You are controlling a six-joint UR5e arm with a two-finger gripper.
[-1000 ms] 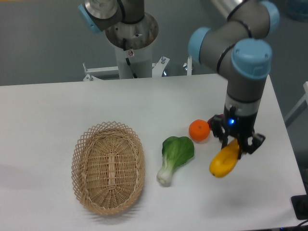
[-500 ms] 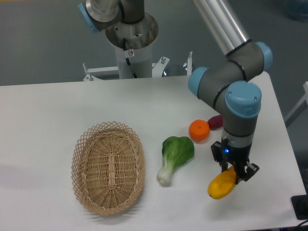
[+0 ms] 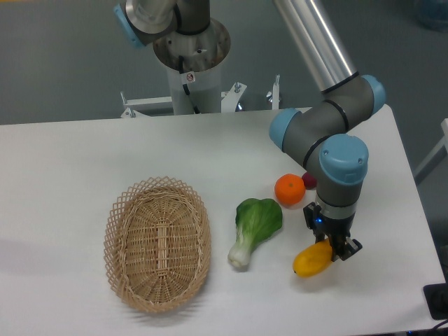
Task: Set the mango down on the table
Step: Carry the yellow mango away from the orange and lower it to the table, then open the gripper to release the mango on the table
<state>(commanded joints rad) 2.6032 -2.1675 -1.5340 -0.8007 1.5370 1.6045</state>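
The mango (image 3: 310,260), yellow with an orange tinge, lies low at the front right of the white table (image 3: 70,161); whether it touches the tabletop I cannot tell. My gripper (image 3: 329,246) points straight down and is shut on the mango's right end. The arm's blue-capped wrist stands directly above it and hides the fingers' upper part.
A round orange (image 3: 289,190) sits just behind the gripper, with a small purple sweet potato (image 3: 309,180) partly hidden by the arm. A green bok choy (image 3: 253,224) lies left of the mango. An oval wicker basket (image 3: 157,241) stands at the front left. The table's right edge is near.
The gripper has carried the mango down and slightly left, toward the tabletop. The arm has folded lower, and the sweet potato behind it is now mostly covered.
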